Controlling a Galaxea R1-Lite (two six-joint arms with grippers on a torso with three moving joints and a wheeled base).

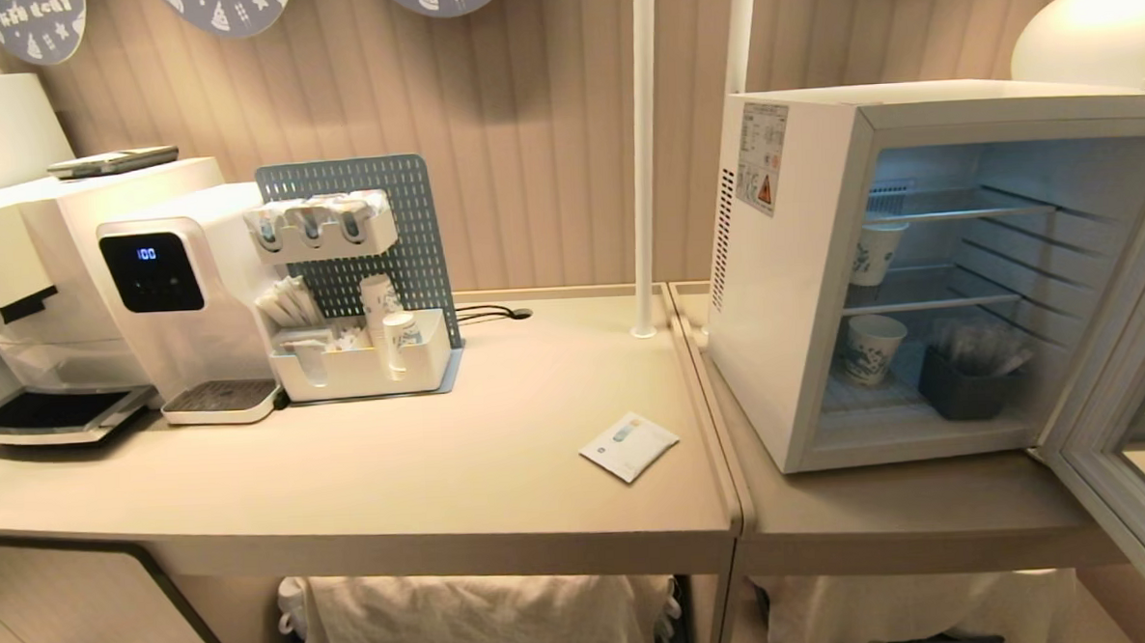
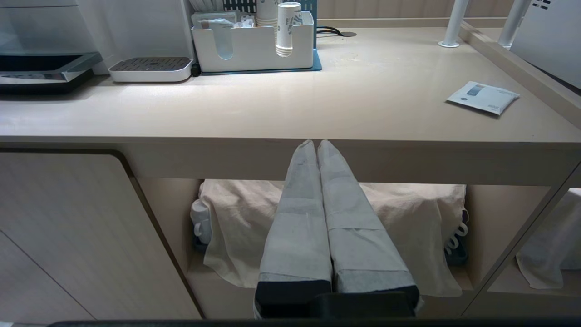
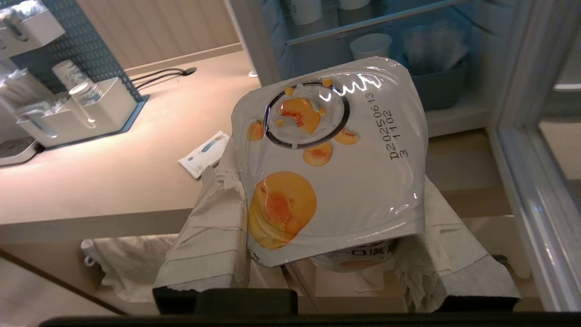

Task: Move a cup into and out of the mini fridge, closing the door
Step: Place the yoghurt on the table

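In the right wrist view, the cup [image 3: 331,163], white with orange fruit pictures on its flat foil lid, sits between the paper-wrapped fingers [image 3: 213,236] of my right gripper [image 3: 327,181], which is shut on it. It hangs in front of the table edge, before the mini fridge [image 1: 803,282]. The door [image 1: 1127,404] stands swung open at the far right, and the lit clear shelves show. My left gripper [image 2: 316,143] is shut on nothing and parked low, just below the table's front edge. Neither arm shows in the head view.
Inside the fridge are two blue-print paper cups [image 1: 871,347] and a dark bin [image 1: 967,386]. A white sachet [image 1: 629,445] lies on the table [image 1: 444,482]. A water dispenser [image 1: 185,300], a cup organiser [image 1: 362,364] and a white post [image 1: 643,154] stand further back.
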